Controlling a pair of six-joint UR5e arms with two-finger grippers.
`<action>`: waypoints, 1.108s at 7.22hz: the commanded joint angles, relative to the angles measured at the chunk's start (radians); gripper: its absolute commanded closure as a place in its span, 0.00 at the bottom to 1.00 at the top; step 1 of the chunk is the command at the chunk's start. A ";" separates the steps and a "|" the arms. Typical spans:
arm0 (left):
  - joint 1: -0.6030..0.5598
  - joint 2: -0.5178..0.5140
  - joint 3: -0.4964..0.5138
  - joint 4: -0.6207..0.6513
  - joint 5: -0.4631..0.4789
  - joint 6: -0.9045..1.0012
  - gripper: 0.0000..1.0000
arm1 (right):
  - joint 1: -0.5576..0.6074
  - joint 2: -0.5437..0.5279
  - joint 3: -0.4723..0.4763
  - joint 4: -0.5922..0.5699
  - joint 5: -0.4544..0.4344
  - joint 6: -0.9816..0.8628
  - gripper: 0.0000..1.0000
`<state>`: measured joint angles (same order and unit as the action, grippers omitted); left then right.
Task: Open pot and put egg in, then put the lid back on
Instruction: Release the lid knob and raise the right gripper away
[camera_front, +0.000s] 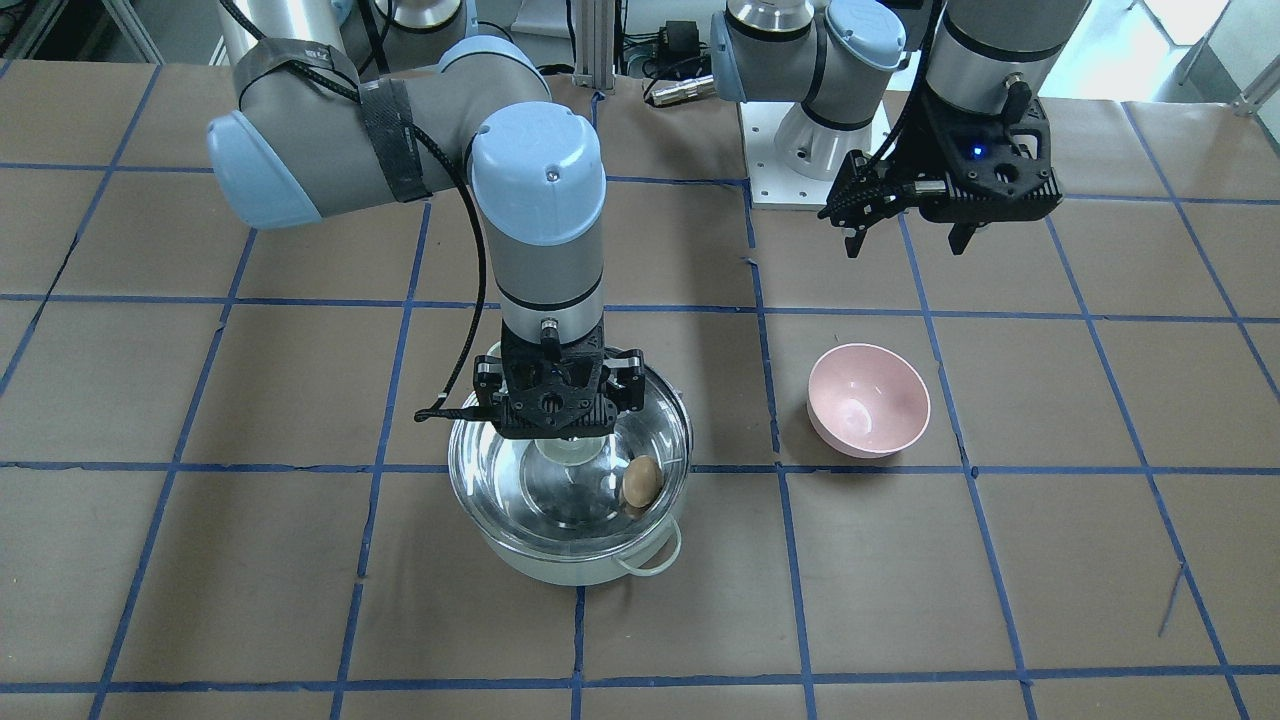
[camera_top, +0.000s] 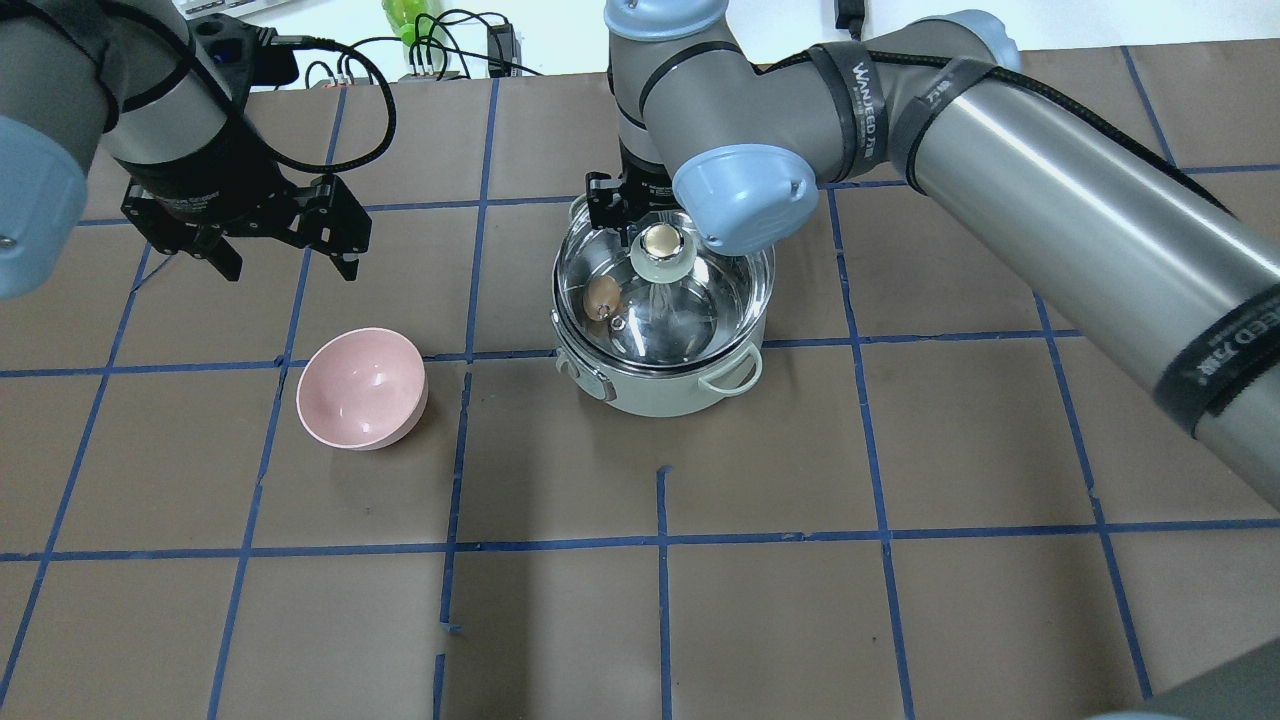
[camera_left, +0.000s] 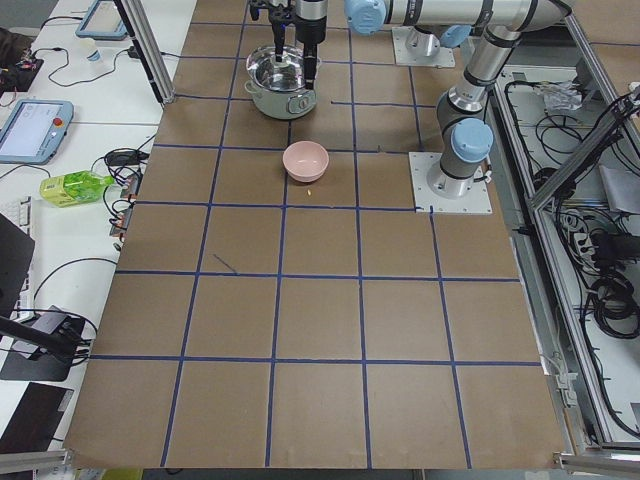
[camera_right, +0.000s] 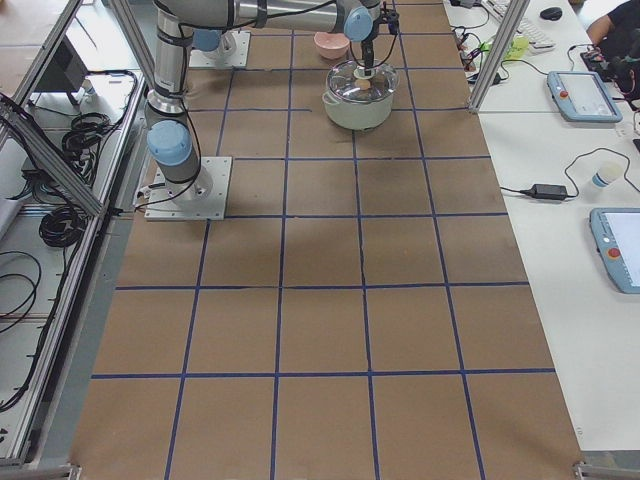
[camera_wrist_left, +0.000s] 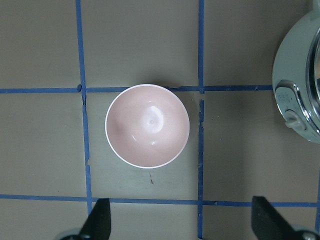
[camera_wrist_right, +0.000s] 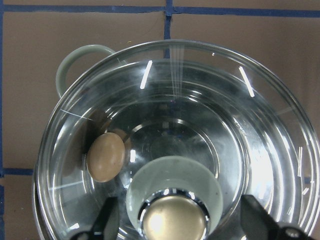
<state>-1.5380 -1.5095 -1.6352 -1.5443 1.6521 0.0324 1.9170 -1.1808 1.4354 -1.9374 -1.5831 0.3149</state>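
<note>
The mint-green pot (camera_front: 560, 568) (camera_top: 660, 392) stands mid-table with the clear glass lid (camera_front: 540, 490) (camera_top: 700, 310) resting on it. The tan egg (camera_front: 640, 482) (camera_top: 601, 297) (camera_wrist_right: 106, 157) lies inside the pot against the wall, seen through the glass. My right gripper (camera_front: 562, 432) (camera_wrist_right: 175, 225) is straight above the lid, open, its fingers on either side of the knob (camera_top: 660, 243) (camera_wrist_right: 172, 220) with gaps on both sides. My left gripper (camera_front: 905, 240) (camera_top: 290, 265) (camera_wrist_left: 182, 225) is open and empty, held high above the table behind the pink bowl.
A pink bowl (camera_front: 868, 400) (camera_top: 362, 388) (camera_wrist_left: 147, 126) stands empty on the table on my left of the pot. The pot's rim and handle (camera_wrist_left: 295, 105) show at the left wrist view's right edge. Brown table paper with blue tape lines (camera_top: 660, 540).
</note>
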 joint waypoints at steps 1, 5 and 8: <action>0.001 0.000 0.000 0.000 0.000 0.000 0.02 | -0.095 -0.107 -0.003 0.160 -0.001 -0.060 0.06; 0.001 0.000 0.000 0.001 0.000 0.000 0.02 | -0.326 -0.282 0.016 0.375 0.005 -0.288 0.00; -0.001 0.000 0.000 0.003 0.000 -0.003 0.02 | -0.319 -0.286 0.030 0.373 0.008 -0.283 0.00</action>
<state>-1.5386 -1.5094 -1.6352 -1.5422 1.6521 0.0299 1.5995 -1.4645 1.4629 -1.5661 -1.5762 0.0337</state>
